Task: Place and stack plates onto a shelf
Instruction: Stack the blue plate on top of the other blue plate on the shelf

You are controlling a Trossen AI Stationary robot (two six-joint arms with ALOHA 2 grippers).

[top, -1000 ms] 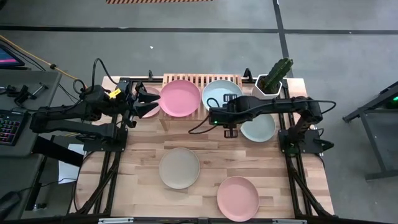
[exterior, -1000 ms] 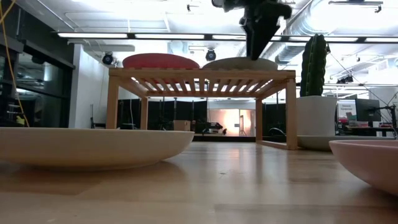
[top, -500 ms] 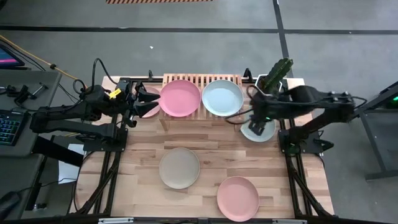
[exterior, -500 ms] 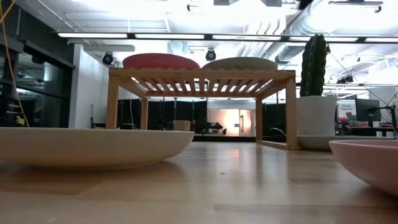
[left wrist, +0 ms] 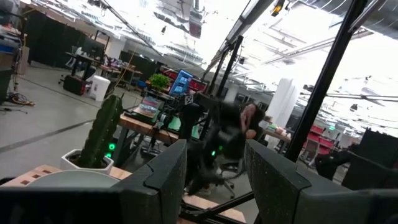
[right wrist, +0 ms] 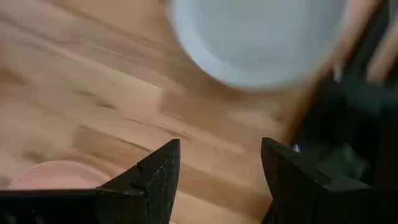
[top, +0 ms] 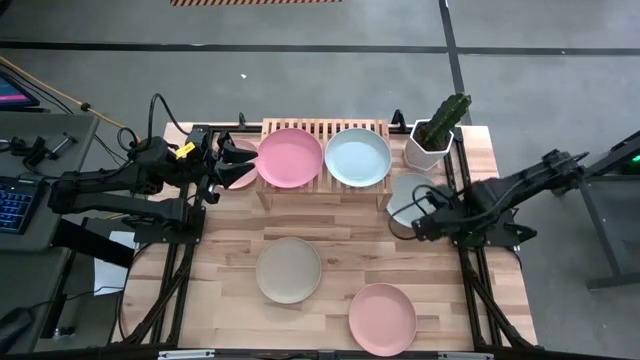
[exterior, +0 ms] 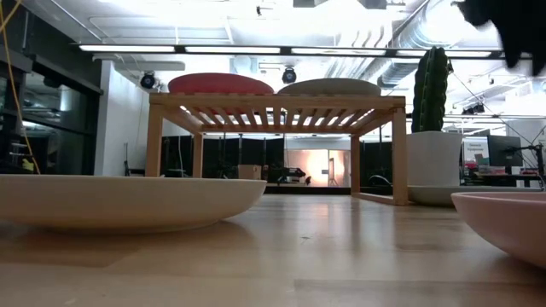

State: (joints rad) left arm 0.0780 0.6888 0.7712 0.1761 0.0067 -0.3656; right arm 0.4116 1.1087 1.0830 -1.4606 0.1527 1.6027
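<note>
the right tool point(top: 418, 229), fingers spread and empty, has pulled back off the shelf point(top: 322, 127) to hover by the mint plate point(top: 410, 190) on the bench point(top: 230, 250), leaving a pink plate point(top: 290, 157) and pale plate point(top: 357, 157) shelved, so pickup likely follows.

Shelf point(top: 324, 128) top filled by 2 plates; cactus pot point(top: 432, 140) stands beside its right end; table centre open.
</note>
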